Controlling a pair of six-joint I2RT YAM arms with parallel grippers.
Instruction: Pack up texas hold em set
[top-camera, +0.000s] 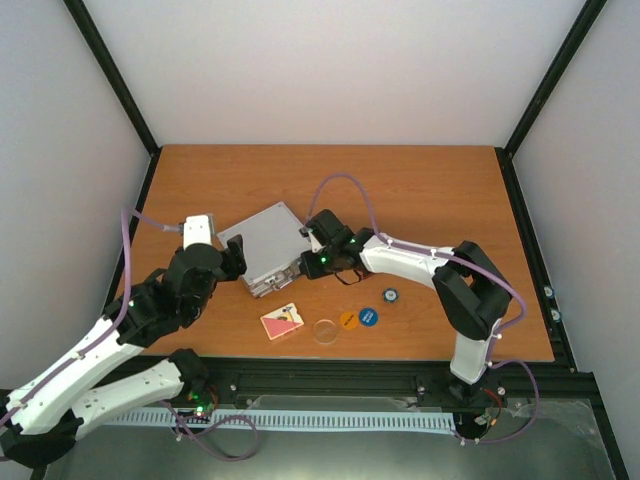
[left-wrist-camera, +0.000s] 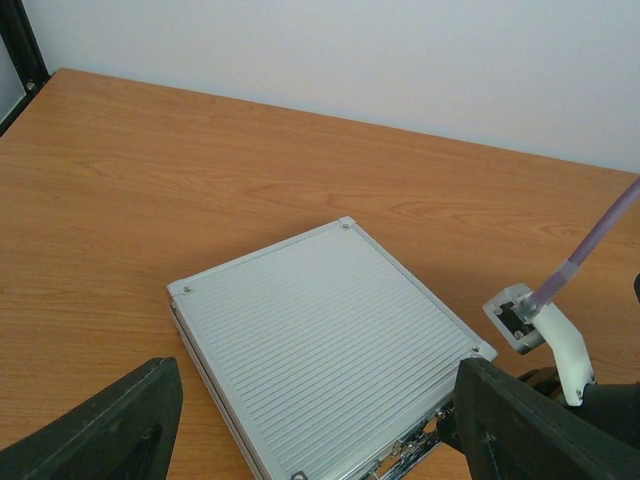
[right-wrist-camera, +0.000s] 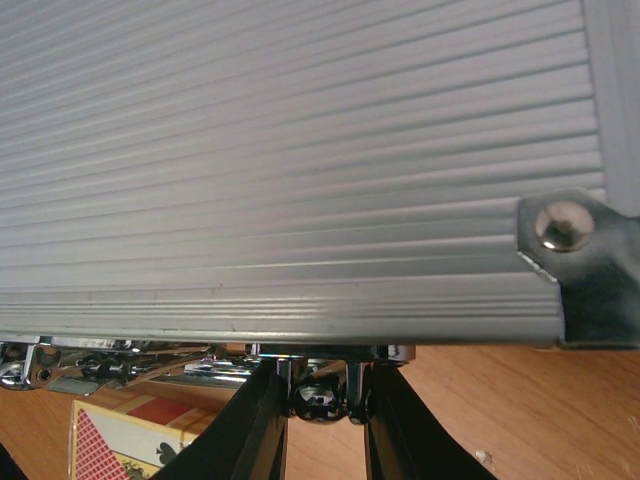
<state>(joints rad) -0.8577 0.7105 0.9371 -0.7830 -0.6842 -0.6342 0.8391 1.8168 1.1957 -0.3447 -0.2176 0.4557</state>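
So nearest the arms, all the loose bits are lying out on the table: pink card deck on the left, then the clear disc, orange disc and blue disc in a rough row. The blue-white chip sits a bit farther back on the right. None of it is packed yet.

Just beyond them is the silver case, flat, lid down, turned at an angle with its hardware edge facing the near right. My guess is it has to be opened before anything goes in, which explains what the arms are doing.

The right claw is clenched on a little chrome latch on that front edge. The wrist view shows the fingers pinching the shiny knob right under the lid's lip. Looks like it's trying to pop the catch, though it could be a handle mount, hard to say.

The left claw is spread wide, gripping nothing, at the case's near left side. It's hovering high above the table, not bracing the case.

Past the case it's just bare wood.
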